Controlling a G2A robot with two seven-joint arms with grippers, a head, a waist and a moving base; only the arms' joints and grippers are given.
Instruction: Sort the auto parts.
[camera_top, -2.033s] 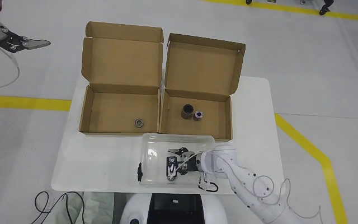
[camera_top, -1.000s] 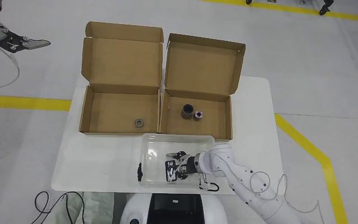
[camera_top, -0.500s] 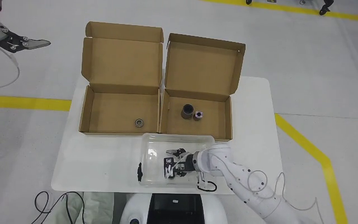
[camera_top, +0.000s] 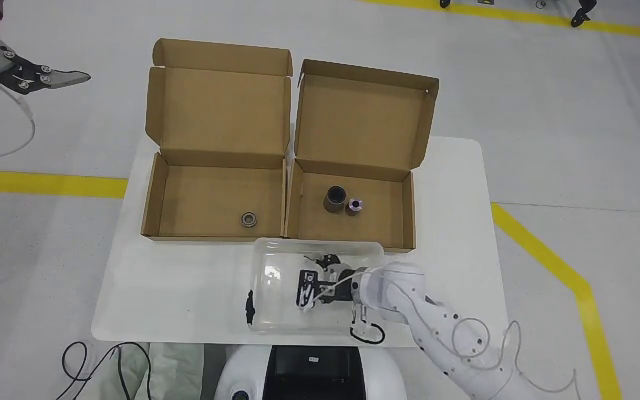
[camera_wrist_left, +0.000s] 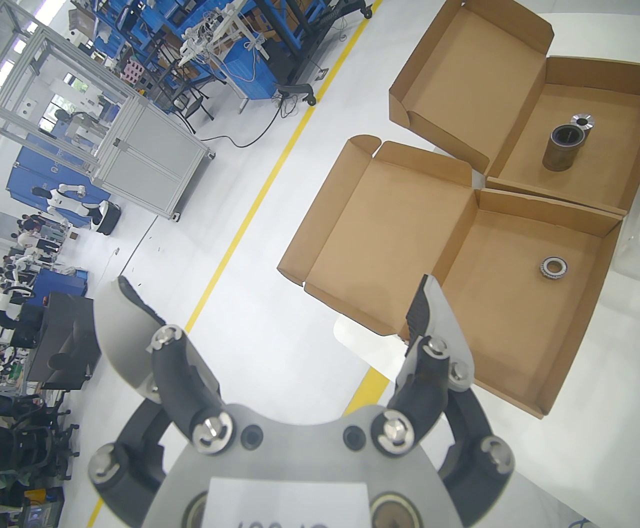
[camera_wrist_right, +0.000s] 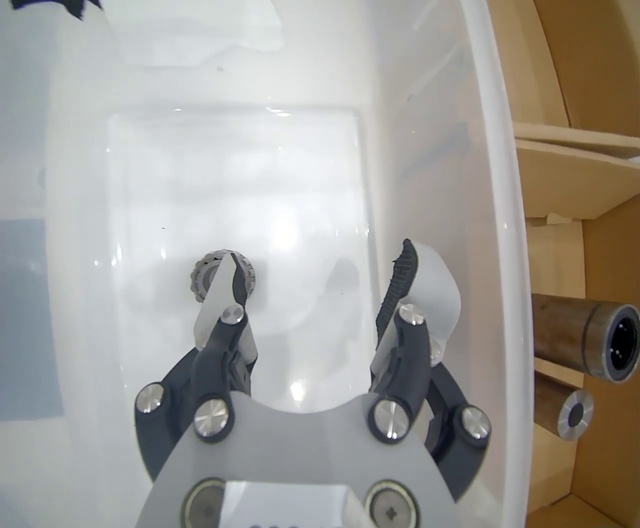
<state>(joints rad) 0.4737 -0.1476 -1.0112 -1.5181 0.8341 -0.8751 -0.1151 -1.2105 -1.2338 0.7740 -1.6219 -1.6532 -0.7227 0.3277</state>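
My right gripper (camera_top: 311, 284) (camera_wrist_right: 320, 277) is open and low inside the clear plastic bin (camera_top: 272, 300) (camera_wrist_right: 492, 200). A small toothed bearing (camera_wrist_right: 207, 275) lies on the bin floor, partly behind one fingertip and outside the gap between the fingers. The left cardboard box (camera_top: 170, 205) (camera_wrist_left: 505, 320) holds one ring bearing (camera_top: 248, 216) (camera_wrist_left: 551, 265). In the right box (camera_top: 385, 215) (camera_wrist_left: 607, 150) stand a dark cylinder sleeve (camera_top: 335, 198) (camera_wrist_left: 562, 147) (camera_wrist_right: 585, 340) and a small silver bushing (camera_top: 353, 207) (camera_wrist_left: 582, 121) (camera_wrist_right: 575, 415). My left gripper (camera_top: 45, 75) (camera_wrist_left: 272, 300) hangs open, off the table's far left over the floor.
Both boxes have their lids folded back, away from the bin. A small black piece (camera_top: 249, 305) sits at the bin's left wall. The white table (camera_top: 450, 200) has bare room to the right of the boxes.
My right gripper shifted slightly inside the bin, first to the left, then back toward the boxes. The left arm has stayed still.
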